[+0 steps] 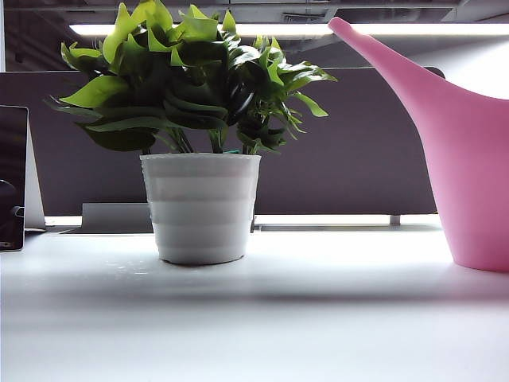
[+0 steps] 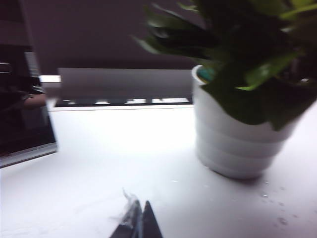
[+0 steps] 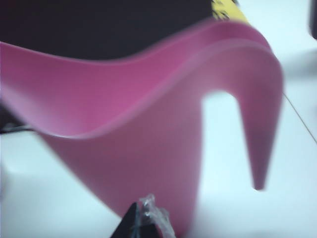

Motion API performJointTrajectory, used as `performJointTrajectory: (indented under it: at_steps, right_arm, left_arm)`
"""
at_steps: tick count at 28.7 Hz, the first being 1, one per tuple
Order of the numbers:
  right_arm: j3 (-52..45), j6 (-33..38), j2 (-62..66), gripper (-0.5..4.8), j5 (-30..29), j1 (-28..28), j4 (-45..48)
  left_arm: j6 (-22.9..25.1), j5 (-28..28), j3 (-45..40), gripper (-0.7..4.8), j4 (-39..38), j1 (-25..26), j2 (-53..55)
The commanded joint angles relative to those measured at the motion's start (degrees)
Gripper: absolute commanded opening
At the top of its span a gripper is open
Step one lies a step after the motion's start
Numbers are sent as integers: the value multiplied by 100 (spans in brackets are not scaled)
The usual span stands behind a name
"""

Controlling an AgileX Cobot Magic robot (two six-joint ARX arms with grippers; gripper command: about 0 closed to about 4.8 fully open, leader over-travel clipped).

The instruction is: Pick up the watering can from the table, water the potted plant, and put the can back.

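The watering can (image 1: 469,151), pink and smooth, stands on the table (image 1: 254,318) at the right edge of the exterior view; we see its long tapering spout rising up and to the left toward the potted plant (image 1: 200,135). The plant, bushy and green in a white ribbed pot, stands on the same tabletop left of centre, well apart from the can. Behind both runs a dark partition panel (image 1: 350,143), and a dark screen (image 1: 12,179) stands at the far left. In the left wrist view we see the left gripper (image 2: 138,223) low over the table, its fingertips pressed together, holding nothing, with the white pot near it. In the right wrist view the right gripper (image 3: 141,223) is drawn closed just beside the can's pink body; we cannot tell whether it touches the can.
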Motion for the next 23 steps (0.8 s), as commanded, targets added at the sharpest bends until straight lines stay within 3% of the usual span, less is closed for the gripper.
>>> performJointTrajectory:
  at_steps: [1, 7, 15, 23]
  right_arm:
    - [17, 214, -925, -8, -254, 11, -597]
    - [17, 369, -2973, -8, -306, 2, -1486]
    - [205, 507, -2898, -8, -562, -2, -1421]
    - [205, 498, -2903, -8, -546, -2, -1338]
  left_arm:
    - [4, 15, 4, -5, 37, 186, 4]
    - [4, 17, 4, -5, 39, 575, 4]
    - [4, -22, 4, -5, 15, 1058, 4]
    - [4, 7, 4, -5, -4, 1045, 4]
